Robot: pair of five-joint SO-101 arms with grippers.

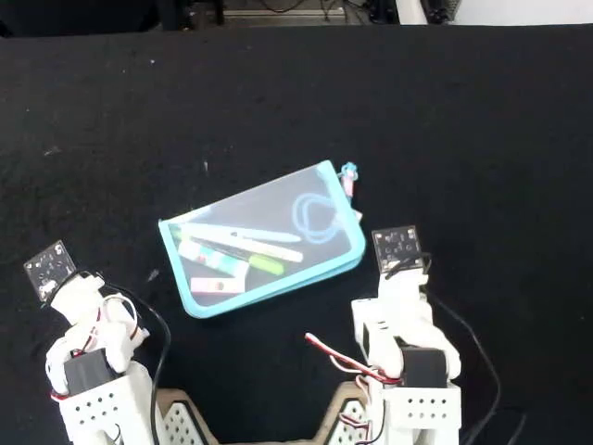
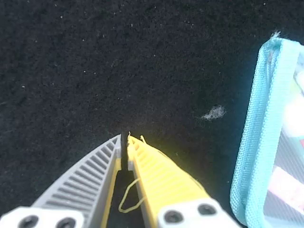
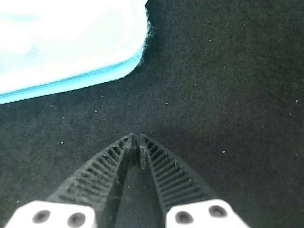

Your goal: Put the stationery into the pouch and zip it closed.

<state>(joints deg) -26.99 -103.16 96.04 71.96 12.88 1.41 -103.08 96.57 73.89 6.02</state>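
A clear pouch with a light blue edge [image 1: 264, 241] lies tilted on the black table, its zipper pull [image 1: 348, 174] at the far right corner. Inside it lie pens, a green highlighter and small flat items. The pouch's blue edge [image 2: 254, 142] shows in the left wrist view, off to the side of my left gripper [image 2: 127, 138], which is shut and holds nothing. My right gripper [image 3: 136, 140] is shut too, with nothing in it, a short way from the pouch's corner [image 3: 137, 54]. Both arms sit near the table's front edge, the left arm [image 1: 88, 343] and the right arm [image 1: 403, 324].
The black cloth [image 1: 445, 120] covers the whole table. A bit of white lint [image 2: 213, 113] lies near the pouch's left end. Wires run from the arm bases at the front edge.
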